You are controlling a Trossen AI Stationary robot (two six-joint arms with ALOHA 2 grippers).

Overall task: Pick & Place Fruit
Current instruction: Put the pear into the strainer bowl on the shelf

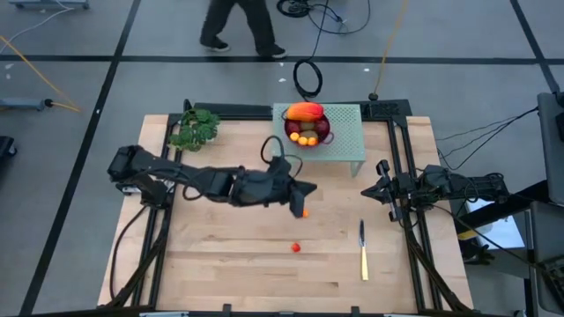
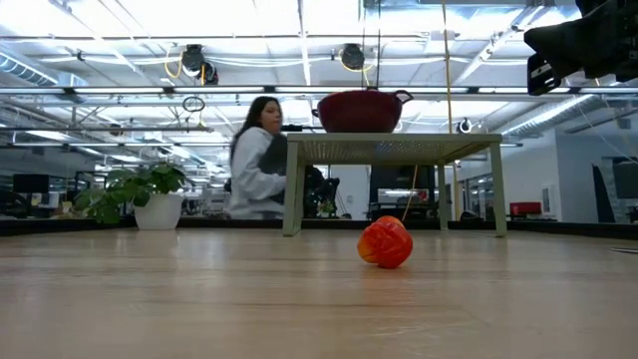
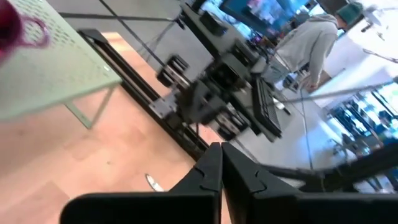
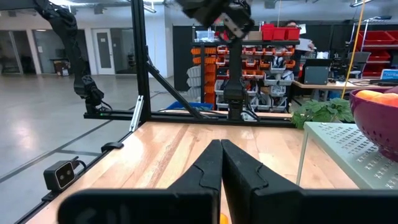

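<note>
Most fruit [image 1: 306, 123] sat in the bowl [image 1: 323, 130] on the far stand. The left gripper [image 1: 302, 204], pressed together, hovered beside one small orange piece [image 1: 306, 213]; a second [image 1: 297, 247] lay nearer.

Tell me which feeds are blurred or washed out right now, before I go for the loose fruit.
Left wrist view: smeared throughout, table and far frame streaked; only the left fingers look crisp. Low view: ceiling lights blow out the top, yet the fruit is sharp. High view: evenly lit, small fruit distinct. Right wrist view: clear; bowl cut by the edge.
</note>
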